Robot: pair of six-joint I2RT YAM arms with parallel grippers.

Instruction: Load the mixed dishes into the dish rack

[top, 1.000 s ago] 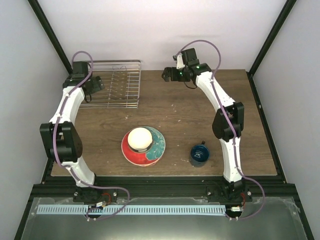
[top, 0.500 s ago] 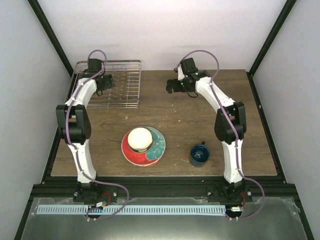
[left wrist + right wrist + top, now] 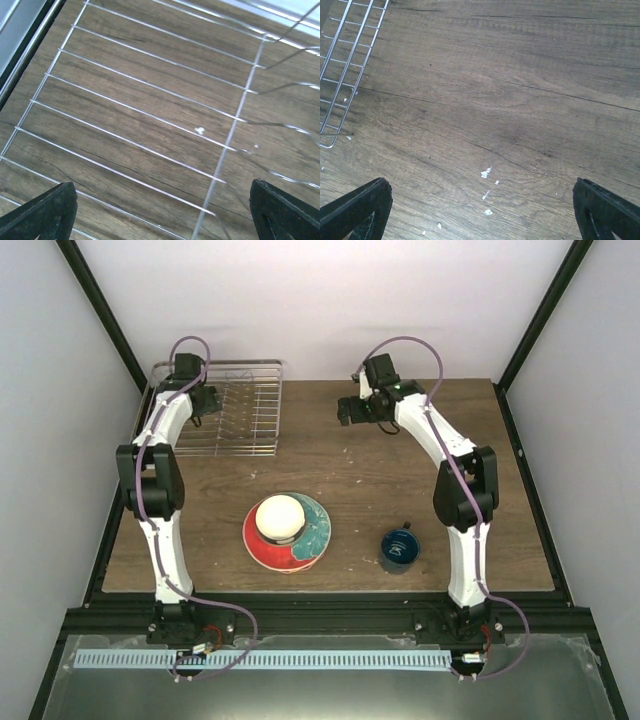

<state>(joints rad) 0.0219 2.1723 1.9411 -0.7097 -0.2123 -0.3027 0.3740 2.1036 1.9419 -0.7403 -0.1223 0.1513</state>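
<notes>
Dish rack (image 3: 250, 412) — beneath left gripper (image 3: 164, 212)

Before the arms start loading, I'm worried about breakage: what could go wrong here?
The cream bowl sits on the red-and-teal scalloped plate; lifting the plate first could tip it off. The open left gripper hangs over the silver wire dish rack; coming down, it could snag the bars.

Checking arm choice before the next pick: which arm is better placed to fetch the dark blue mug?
Right, probably. The dark blue mug stands on the right arm's side, and the right claw is open over the table. The left claw, also open, hangs over the dish rack, farther away.
</notes>
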